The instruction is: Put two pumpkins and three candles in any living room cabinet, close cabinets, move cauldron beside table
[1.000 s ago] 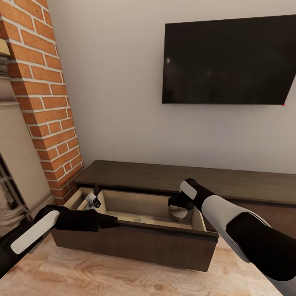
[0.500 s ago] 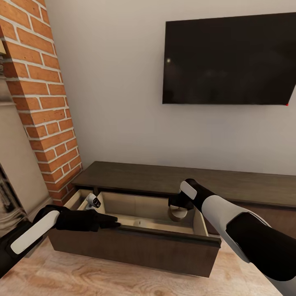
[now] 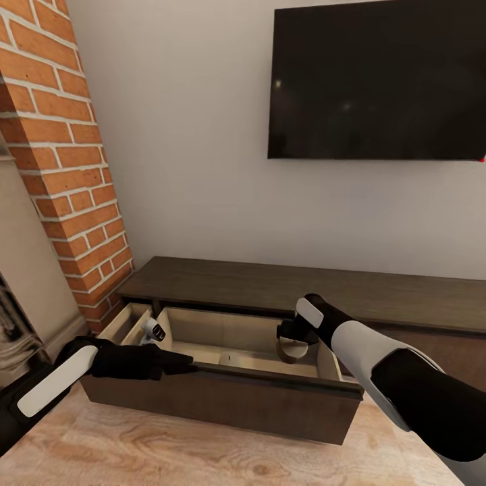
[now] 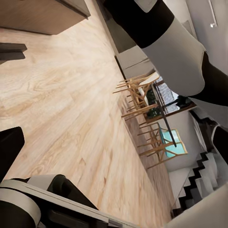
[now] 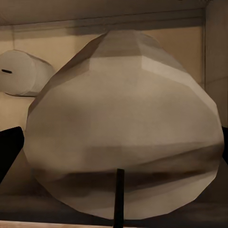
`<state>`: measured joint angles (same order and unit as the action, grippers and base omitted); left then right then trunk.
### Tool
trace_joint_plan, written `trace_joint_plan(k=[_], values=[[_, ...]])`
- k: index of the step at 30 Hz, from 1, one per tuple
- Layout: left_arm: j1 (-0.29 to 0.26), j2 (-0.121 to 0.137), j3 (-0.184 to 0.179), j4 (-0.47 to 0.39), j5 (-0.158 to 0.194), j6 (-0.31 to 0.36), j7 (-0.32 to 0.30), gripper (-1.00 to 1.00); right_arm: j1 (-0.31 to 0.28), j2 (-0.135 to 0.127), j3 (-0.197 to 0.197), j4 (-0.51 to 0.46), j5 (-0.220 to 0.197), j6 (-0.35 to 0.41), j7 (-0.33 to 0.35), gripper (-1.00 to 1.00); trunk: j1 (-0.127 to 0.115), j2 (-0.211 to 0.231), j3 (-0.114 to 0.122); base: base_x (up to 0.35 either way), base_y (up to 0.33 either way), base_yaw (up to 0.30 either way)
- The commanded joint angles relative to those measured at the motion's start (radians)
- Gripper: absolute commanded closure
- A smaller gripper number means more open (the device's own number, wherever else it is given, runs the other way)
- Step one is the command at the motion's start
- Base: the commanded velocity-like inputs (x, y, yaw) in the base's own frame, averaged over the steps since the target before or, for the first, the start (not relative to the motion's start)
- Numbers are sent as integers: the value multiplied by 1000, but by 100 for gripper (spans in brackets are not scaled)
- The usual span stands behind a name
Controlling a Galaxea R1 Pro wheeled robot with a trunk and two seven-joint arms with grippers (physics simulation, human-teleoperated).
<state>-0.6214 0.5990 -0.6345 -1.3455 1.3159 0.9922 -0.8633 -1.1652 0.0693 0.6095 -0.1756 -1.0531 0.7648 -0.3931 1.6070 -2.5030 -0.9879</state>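
The left tool [image 3: 181, 363], its spread impossible to tell, hung in the air in front of the cabinet [image 3: 229, 398] drawer. Beyond it lay a white candle [image 3: 152, 331]. The right tool [image 3: 291, 347] pinched another candle [image 5: 126, 142] inside the drawer. Pumpkins, closing and cauldron seemingly remained.

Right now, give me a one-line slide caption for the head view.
Right tool lowered inside the open cabinet drawer with a pale candle beneath it, left tool in the air in front of the drawer.
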Motion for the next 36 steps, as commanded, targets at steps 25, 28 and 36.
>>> trace_joint_plan(k=[25, 28, 36], values=[[-1, 1, -1, -1, 4, 3, -3, -100, -1, 0, 6, 0, -13, -2, -9, 100, 0, 0, -1, 33, 0, 0], [-1, 1, 0, -5, 5, 3, -3, -100, -1, -1, 6, -2, -13, -4, -9, 100, 0, 0, -1, 0, 0, 0], [-1, 1, -1, -18, 5, 3, -3, -100, -1, -3, 6, -10, -13, -26, -9, 100, 3, -2, -32, 0, 0, 0]])
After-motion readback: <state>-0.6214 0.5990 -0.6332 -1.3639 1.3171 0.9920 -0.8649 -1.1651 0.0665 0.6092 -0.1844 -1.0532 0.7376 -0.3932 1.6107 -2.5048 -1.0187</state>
